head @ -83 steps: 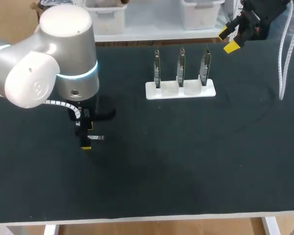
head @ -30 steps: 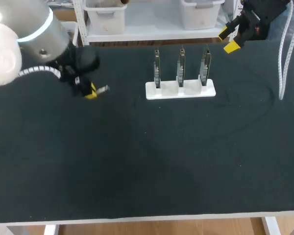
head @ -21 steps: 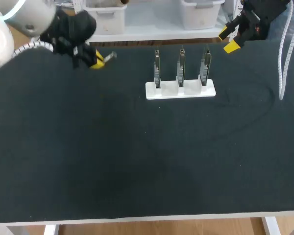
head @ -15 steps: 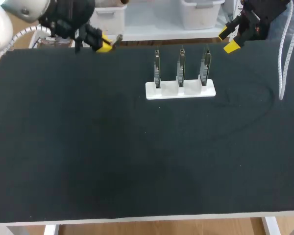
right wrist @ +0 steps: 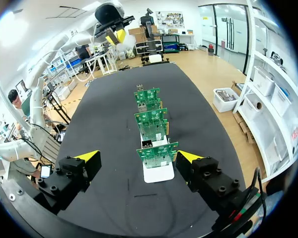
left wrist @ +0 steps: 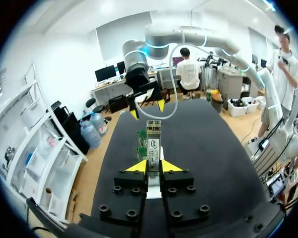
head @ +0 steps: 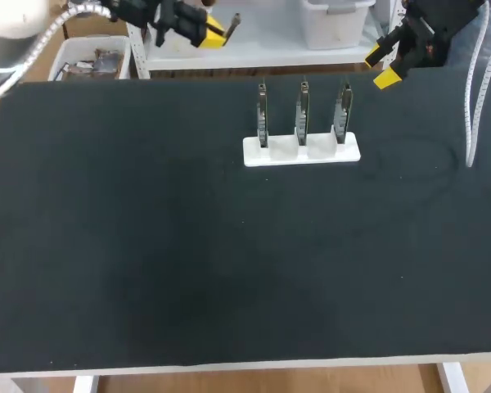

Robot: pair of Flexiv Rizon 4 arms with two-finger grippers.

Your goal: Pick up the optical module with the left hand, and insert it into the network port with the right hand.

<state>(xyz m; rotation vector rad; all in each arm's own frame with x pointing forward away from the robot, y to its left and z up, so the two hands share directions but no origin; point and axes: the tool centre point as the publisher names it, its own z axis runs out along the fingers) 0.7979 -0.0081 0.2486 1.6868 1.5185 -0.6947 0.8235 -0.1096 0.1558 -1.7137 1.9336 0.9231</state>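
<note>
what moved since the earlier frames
The left hand, shut on the module throughout, lifted off the table's near left and swung up and away to the far edge, drifting rightward. The right hand stayed open at the far right; the white stand with its three boards did not move.

Left gripper high at far left, fingers pinched; right gripper far right, fingers spread.

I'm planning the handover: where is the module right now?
The module is held in the left gripper, raised near the table's far edge in the head view, left of the white board stand.
</note>
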